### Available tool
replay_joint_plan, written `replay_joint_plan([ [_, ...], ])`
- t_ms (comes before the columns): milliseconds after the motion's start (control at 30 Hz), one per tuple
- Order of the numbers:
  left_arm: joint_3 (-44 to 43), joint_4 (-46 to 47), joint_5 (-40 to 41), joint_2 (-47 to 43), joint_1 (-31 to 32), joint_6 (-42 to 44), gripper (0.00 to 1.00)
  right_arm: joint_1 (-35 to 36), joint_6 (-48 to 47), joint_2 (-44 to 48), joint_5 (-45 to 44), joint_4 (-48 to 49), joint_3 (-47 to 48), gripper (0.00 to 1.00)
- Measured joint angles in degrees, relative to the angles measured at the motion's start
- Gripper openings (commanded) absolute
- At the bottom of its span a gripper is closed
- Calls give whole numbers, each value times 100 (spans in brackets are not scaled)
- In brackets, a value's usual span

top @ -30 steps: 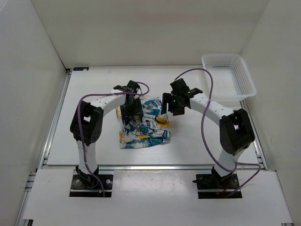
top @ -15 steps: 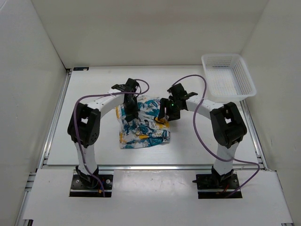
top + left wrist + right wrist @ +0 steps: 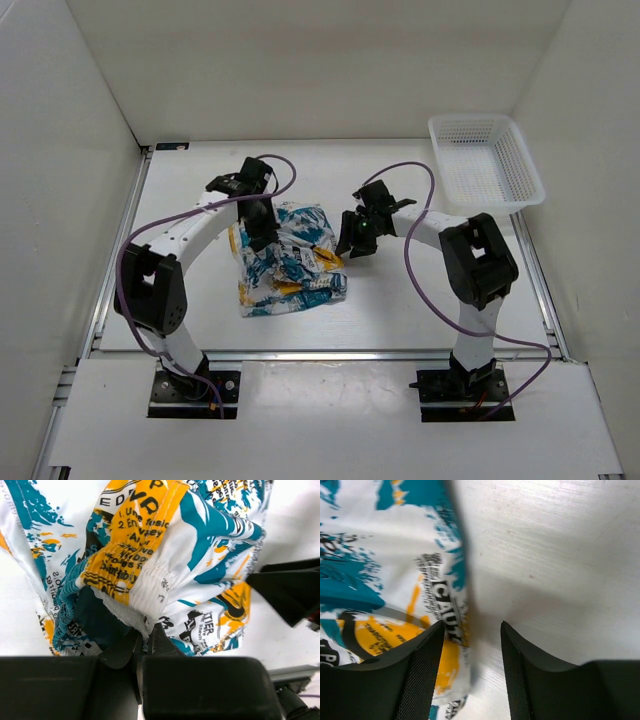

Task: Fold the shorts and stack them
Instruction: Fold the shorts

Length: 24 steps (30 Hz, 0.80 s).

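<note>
Near the middle of the white surface (image 3: 420, 300), a little toward its left edge, lie the shorts (image 3: 292, 265): a crumpled heap of soft white cloth, printed all over with yellow-orange, teal and black lettering. The heap is wrinkled and uneven, with no flat fold showing.

From its base at the near edge the left arm (image 3: 185, 228) bows outward toward the left edge, then curves back in, its wrist tipped down over the far end of the heap. The left fingers (image 3: 262, 232) are pressed together on the cloth. In the wrist view these black fingers (image 3: 150, 647) pinch a gathered, ribbed strip of elastic hem, from which the shorts (image 3: 165, 545) rise in bunched folds.

From an elbow raised near the right edge, the right arm (image 3: 428, 226) reaches in toward the centre, its wrist low at the right side of the heap. The right fingers (image 3: 352, 243) stand apart. Close up, the textured black pads (image 3: 422, 672) sit one on each side of the shorts' loose printed edge (image 3: 445, 615), which lies against the left pad; bare scuffed surface (image 3: 555, 555) shows beyond.

A white plastic mesh basket (image 3: 520, 150) sits at the far right corner, well apart from the cloth.
</note>
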<state>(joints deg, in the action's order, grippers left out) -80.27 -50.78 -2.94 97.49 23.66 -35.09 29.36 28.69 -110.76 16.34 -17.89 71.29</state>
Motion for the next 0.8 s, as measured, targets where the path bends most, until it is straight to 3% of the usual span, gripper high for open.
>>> replay_joint_plan([
  [200, 354, -20, 214, 35, -271, 140, 10, 122, 57, -37, 166, 133, 48, 77],
  [333, 483, 15, 299, 216, -420, 219, 10, 402, -39, -188, 415, 199, 216, 78],
  [467, 490, 24, 326, 247, -516, 319, 10, 603, -70, -470, 815, 481, 385, 55],
  [500, 490, 28, 337, 247, -522, 341, 10, 636, -57, -520, 857, 549, 393, 34],
  [600, 490, 31, 345, 249, -562, 402, 10, 664, 31, -640, 890, 610, 367, 0],
  [800, 490, 57, 184, 249, -564, 490, 10, 688, 149, -197, 402, 601, 37, 0],
])
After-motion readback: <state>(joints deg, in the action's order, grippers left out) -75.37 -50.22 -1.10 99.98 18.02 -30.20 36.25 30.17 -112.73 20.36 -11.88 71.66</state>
